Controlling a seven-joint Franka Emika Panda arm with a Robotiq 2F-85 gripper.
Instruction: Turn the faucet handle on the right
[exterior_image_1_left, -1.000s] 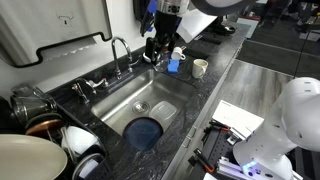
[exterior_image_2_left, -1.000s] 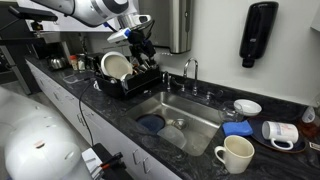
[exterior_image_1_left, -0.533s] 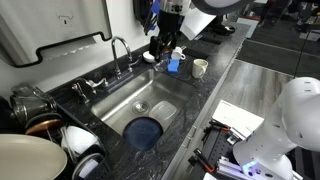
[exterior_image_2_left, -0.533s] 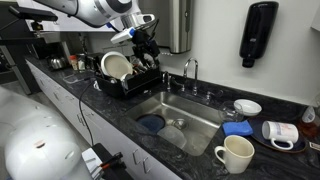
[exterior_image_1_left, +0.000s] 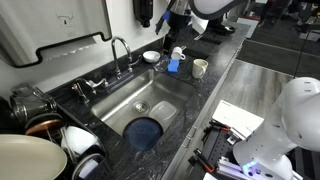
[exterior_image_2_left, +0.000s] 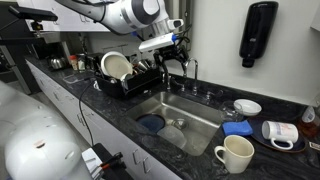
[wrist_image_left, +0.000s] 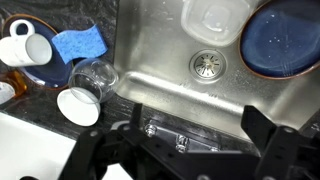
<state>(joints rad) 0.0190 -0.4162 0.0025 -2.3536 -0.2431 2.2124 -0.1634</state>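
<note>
White jointed arm (exterior_image_2_left: 120, 14) reaching over stainless steel sink (exterior_image_1_left: 165, 105), black claw (wrist_image_left: 185, 150) pointing down, fingers spread wide, empty, small chrome lever faucet handle (exterior_image_1_left: 134, 64) untouched at dark tabletop's (exterior_image_1_left: 215, 85) rear edge.

In an exterior view the faucet handle (exterior_image_2_left: 207, 92) is too small to tell its angle. The gripper (exterior_image_1_left: 177, 33) is dark on a dark background there, its jaws unclear. In the wrist view the right edge cuts the blue plate (wrist_image_left: 285, 40), the left edge an amber object.
</note>
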